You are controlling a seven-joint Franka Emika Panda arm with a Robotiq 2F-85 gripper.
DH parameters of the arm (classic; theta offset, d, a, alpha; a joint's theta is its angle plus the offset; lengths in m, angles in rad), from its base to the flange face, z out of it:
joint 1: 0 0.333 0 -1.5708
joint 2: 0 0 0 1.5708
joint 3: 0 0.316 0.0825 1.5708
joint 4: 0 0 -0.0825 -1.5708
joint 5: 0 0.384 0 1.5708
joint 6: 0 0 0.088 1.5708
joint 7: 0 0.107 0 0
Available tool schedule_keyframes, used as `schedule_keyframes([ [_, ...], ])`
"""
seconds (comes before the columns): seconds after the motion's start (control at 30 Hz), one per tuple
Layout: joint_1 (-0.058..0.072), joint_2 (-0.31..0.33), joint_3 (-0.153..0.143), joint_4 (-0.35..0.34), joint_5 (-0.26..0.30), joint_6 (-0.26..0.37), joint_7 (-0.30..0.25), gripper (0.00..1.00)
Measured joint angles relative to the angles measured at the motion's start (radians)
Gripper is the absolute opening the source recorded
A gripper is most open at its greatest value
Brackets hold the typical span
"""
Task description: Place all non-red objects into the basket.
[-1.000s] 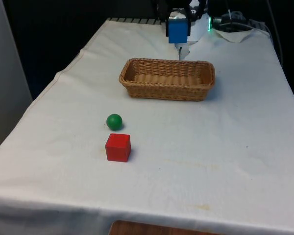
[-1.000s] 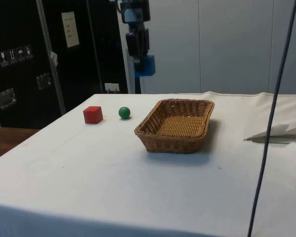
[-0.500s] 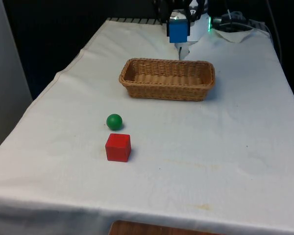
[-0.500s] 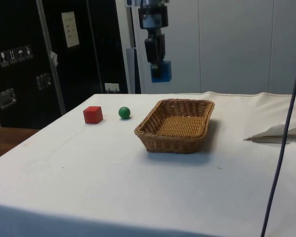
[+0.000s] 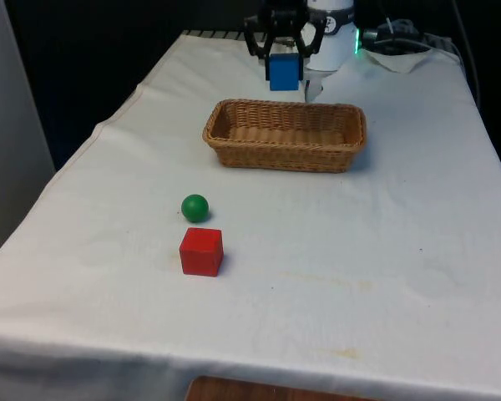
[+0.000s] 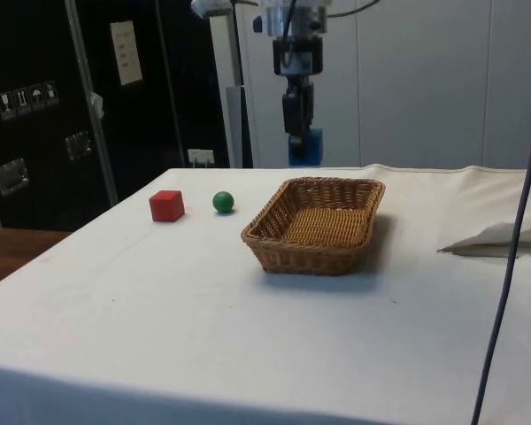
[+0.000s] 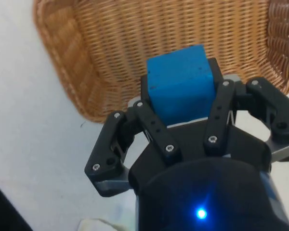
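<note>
My gripper [image 5: 284, 68] is shut on a blue cube [image 5: 284, 71] and holds it in the air above the far side of the wicker basket [image 5: 285, 134]. From the side, the blue cube [image 6: 304, 147] hangs from the gripper [image 6: 303, 142] over the basket [image 6: 317, 225]. In the wrist view the cube [image 7: 180, 82] sits clamped between the fingers [image 7: 156, 130], with the basket's woven floor [image 7: 135, 43] beneath it. A green ball [image 5: 194, 207] and a red cube [image 5: 201, 251] rest on the cloth nearer the camera; the ball [image 6: 223, 202] and red cube [image 6: 166, 205] lie beside the basket.
A crumpled white cloth [image 5: 401, 57] lies at the far end on the front view's right. A thin cable [image 6: 504, 266] hangs across the side view. The table's front edge is well below the red cube.
The gripper has carried the blue cube lower and towards the basket; in the front view it shifted slightly left, and in the side view it moved right, over the basket.
</note>
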Motion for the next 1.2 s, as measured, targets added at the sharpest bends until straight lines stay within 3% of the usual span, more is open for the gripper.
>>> schedule_keyframes([
  [0.13,0.0,0.032,-0.025,-0.023,0.004,0.062,-0.031,0.03],
  [0.4,0.0,0.063,-0.036,-0.083,0.01,0.159,-0.055,0.03],
  [0.73,0.0,0.115,-0.037,-0.14,0.012,0.275,-0.062,0.03],
  [1.2,0.002,0.259,-0.023,-0.149,0.039,0.427,-0.062,0.03],
])
